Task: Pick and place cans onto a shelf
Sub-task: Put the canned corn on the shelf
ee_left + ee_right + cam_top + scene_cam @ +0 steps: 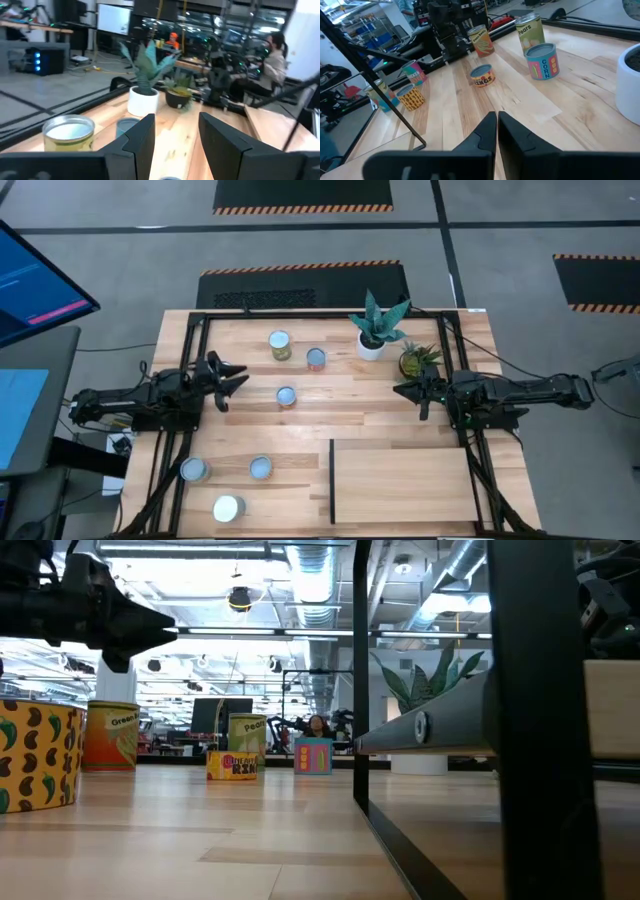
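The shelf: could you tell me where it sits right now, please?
In the high view the shelf lies flat at the table's near right corner, just below the right gripper, with no cans on it.

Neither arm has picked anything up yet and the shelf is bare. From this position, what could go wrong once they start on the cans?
1. The potted plants stand close to the right gripper; a reach toward the corn can might brush their leaves or tip a pot.
2. The pears can and corn can sit close together, so open fingers may nudge one while taking the other.
3. The shelf has a raised black edge that a low-carried can might clip.
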### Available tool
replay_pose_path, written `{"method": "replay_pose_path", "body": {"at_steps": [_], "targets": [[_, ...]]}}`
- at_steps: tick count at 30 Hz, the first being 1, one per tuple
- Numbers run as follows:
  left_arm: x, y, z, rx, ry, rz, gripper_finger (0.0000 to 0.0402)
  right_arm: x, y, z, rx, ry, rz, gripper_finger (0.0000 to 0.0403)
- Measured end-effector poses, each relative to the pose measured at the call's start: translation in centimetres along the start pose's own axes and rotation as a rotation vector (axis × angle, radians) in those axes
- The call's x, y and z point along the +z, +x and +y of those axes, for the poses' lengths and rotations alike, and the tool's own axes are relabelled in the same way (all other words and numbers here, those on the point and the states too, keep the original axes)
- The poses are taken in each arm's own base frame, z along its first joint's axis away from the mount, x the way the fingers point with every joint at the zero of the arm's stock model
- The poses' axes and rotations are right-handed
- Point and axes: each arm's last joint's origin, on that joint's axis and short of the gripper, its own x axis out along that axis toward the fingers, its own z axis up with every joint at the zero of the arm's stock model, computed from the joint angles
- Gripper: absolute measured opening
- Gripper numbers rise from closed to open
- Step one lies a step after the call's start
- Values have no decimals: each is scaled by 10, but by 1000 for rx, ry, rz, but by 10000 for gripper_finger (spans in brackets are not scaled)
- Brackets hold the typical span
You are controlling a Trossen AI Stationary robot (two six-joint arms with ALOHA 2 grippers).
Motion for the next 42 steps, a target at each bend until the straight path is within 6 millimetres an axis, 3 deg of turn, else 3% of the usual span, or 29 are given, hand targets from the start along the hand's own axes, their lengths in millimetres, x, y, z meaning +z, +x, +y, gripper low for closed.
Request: {"method": "replay_pose_path", "body": {"at_steps": [11, 24, 32, 42], "targets": [[2, -1, 5, 176, -475, -97, 142, 0, 0, 0, 0, 0, 0, 43], [2, 0, 4, 137, -673, -94, 142, 4, 0, 0, -5, -20, -50, 43], [2, -1, 6, 178, -686, -122, 142, 18, -2, 5, 35, 6, -192, 43], [3, -1, 7, 226, -689, -155, 142, 20, -2, 6, 52, 54, -208, 43]]}}
